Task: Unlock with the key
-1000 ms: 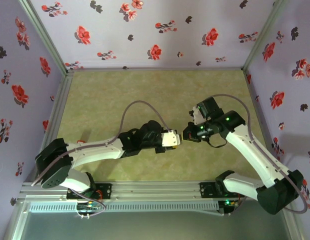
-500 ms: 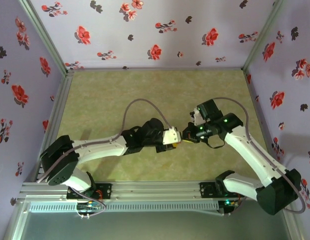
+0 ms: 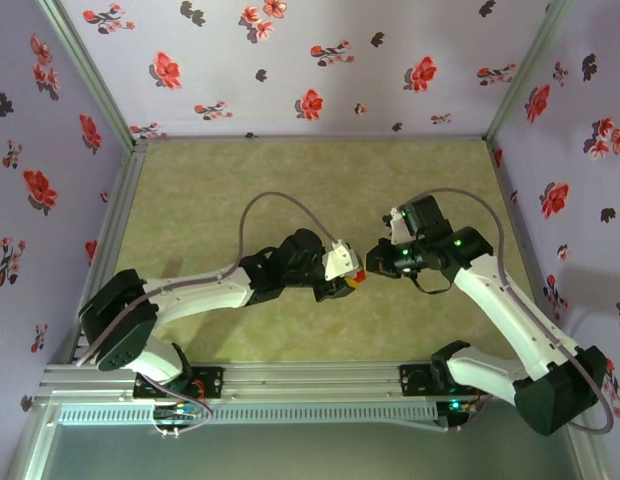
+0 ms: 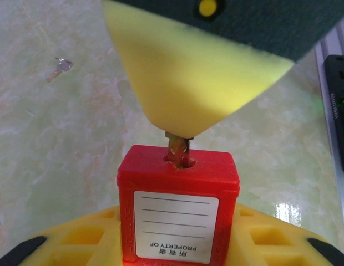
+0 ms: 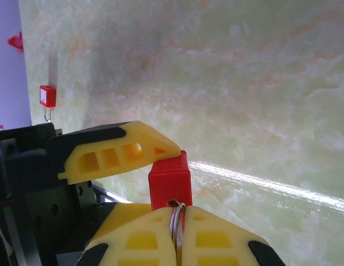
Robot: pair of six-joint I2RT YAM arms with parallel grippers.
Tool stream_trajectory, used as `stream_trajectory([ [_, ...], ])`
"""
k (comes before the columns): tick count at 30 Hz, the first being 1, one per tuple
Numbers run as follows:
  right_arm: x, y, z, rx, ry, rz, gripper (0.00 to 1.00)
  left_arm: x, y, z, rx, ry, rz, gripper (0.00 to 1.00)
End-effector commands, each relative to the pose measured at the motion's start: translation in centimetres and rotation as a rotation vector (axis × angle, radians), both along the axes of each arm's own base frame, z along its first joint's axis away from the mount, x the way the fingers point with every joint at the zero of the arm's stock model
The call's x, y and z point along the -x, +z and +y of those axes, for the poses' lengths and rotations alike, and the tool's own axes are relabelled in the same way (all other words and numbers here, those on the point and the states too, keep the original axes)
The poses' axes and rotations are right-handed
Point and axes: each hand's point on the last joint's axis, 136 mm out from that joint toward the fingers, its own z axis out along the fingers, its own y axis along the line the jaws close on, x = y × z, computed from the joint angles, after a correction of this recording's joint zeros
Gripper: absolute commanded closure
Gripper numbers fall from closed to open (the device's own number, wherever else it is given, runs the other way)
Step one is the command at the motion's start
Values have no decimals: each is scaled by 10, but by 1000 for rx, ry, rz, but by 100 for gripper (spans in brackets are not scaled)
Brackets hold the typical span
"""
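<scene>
Our right gripper (image 5: 177,210) has its jaws pressed together on the head of the key (image 4: 177,147), and a thin wire ring (image 5: 176,224) pokes out between the yellow pads. The blade points straight at the red padlock (image 4: 205,172), and in the left wrist view its tip sits in the keyhole (image 4: 182,160); how deep it goes we cannot tell. Our left gripper (image 4: 177,244) is clamped on the flanks of that padlock, holding it clear of the table (image 5: 272,83) with the keyhole face turned toward the right arm. We judge the key to be very light, stiff and smooth: thin metal that will not bend under a gentle turn but could easily swivel or slide between the pads. The hold that suits it is on the flat head, broad faces against the pads, so that the wrist's roll passes into the blade rather than letting it slip. The padlock looks rigid and light, with flat sides that give the left fingers a square seat; it should resist the twist if the squeeze is firm. Farther out, a second red padlock (image 5: 47,96) lies on the table near the wall, well apart from both arms.
</scene>
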Motion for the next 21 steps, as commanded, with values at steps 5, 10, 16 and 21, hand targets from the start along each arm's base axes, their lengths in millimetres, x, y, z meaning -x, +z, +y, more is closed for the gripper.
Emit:
stream_trajectory([
  [5, 11, 8, 26, -110, 74, 82, 99, 62, 179, -50, 497, -280, -394, 100],
  [10, 12, -2, 27, -110, 75, 121, 100, 66, 175, -51, 478, -288, -420, 100],
  [16, 8, 10, 29, -137, 59, 79, 93, 63, 176, -50, 484, -271, -384, 100],
  [21, 8, 12, 29, -144, 56, 84, 84, 61, 165, -51, 469, -261, -338, 100],
])
